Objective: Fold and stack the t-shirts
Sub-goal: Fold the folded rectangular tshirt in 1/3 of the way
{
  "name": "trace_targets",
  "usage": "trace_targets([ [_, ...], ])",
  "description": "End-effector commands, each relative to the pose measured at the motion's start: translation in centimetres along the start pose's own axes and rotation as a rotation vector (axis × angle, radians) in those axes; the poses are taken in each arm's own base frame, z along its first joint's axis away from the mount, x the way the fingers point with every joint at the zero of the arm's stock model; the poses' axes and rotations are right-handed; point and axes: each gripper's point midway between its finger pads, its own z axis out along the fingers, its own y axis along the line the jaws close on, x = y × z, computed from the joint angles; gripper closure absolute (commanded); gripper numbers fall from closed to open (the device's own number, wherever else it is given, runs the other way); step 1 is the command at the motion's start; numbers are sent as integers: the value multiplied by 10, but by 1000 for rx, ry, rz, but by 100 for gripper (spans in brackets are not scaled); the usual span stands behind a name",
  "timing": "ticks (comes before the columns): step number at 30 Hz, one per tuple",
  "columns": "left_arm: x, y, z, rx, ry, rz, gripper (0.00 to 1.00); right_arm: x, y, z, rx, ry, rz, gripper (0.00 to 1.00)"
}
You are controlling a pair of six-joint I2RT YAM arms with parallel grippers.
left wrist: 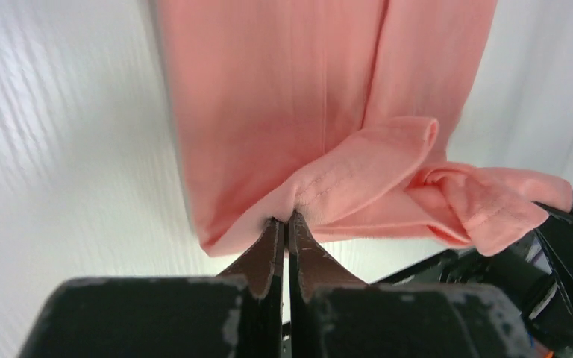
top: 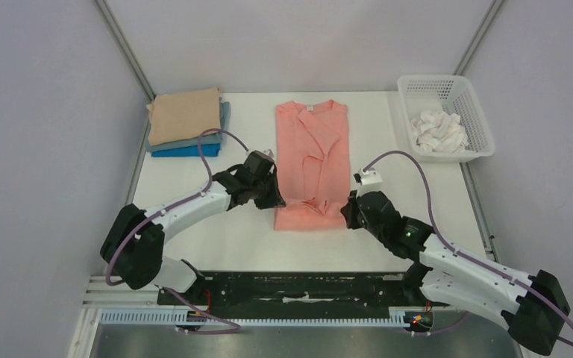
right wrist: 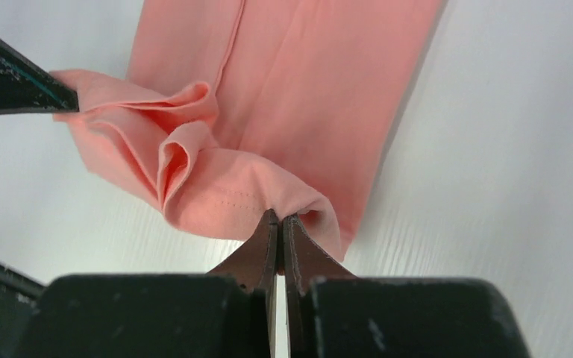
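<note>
The salmon-pink t-shirt (top: 312,160) lies as a long narrow strip in the middle of the table, collar at the far end. My left gripper (top: 276,201) is shut on its near left hem corner (left wrist: 321,186). My right gripper (top: 348,211) is shut on its near right hem corner (right wrist: 254,195). The hem between them is bunched and lifted a little. A stack of folded shirts sits at the far left: tan (top: 184,114) on top, grey-blue (top: 226,119) under it, bright blue (top: 186,152) at the bottom.
A white mesh basket (top: 443,113) holding white cloth (top: 437,132) stands at the far right of the table (top: 231,239). Grey walls close in on both sides. A black rail runs along the near edge.
</note>
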Motion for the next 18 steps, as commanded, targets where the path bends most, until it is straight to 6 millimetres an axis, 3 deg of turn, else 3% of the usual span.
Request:
trace_targets([
  [1,-57,-9,3,72,-116,1,98,-80,7,15,3,-199,-1,100],
  [10,-104,-6,37,54,-120,-25,98,-124,-11,57,41,-215,-54,100],
  [18,-137,10,48,10,-128,-21,98,-136,-17,88,2,-156,-97,100],
])
